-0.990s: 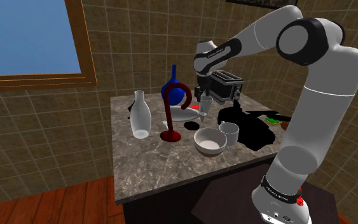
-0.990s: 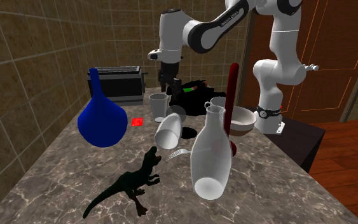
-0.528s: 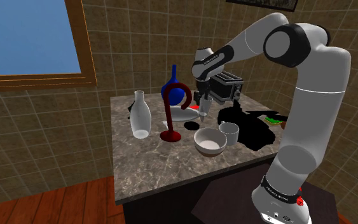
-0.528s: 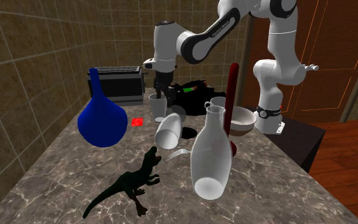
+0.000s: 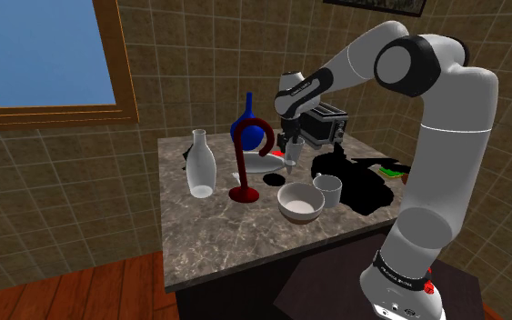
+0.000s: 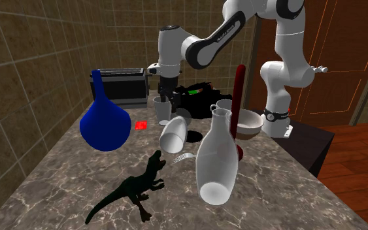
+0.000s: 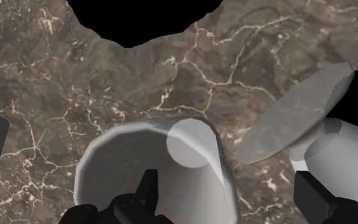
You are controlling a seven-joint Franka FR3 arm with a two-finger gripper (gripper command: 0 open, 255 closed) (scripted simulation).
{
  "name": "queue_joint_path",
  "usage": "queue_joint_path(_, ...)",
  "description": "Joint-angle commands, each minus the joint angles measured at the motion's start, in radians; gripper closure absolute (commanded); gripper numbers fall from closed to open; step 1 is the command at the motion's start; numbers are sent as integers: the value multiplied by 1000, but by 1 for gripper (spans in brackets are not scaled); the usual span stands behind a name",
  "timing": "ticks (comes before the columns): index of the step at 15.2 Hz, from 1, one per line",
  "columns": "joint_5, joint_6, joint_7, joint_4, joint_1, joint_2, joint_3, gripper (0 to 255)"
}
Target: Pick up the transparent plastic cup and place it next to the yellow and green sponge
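cup (image 6: 163,110): pale grey, see-through, tapering toward its base. it stands upright on the mottled brown counter (image 5: 217,227), mouth open upward, nothing seen inside. in the wrist view the cup (image 7: 158,165) shows its round rim and flat bottom, and one side of its wall lies between the parted fingers of the gripper (image 7: 225,184); contact cannot be confirmed.

sponge (image 5: 392,169): seen as a thin green strip lying flat at the counter's edge on the shoulder view's right, partly behind the arm. its yellow part cannot be made out. the two items lie well apart.
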Motion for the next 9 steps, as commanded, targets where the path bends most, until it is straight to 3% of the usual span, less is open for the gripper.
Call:
queue_joint_path(1, 0, 0, 0, 0, 0, 0, 0, 0)
queue_joint_path(2, 0, 0, 0, 0, 0, 0, 0, 255)
queue_joint_path(9, 0, 0, 0, 0, 0, 0, 0, 255)
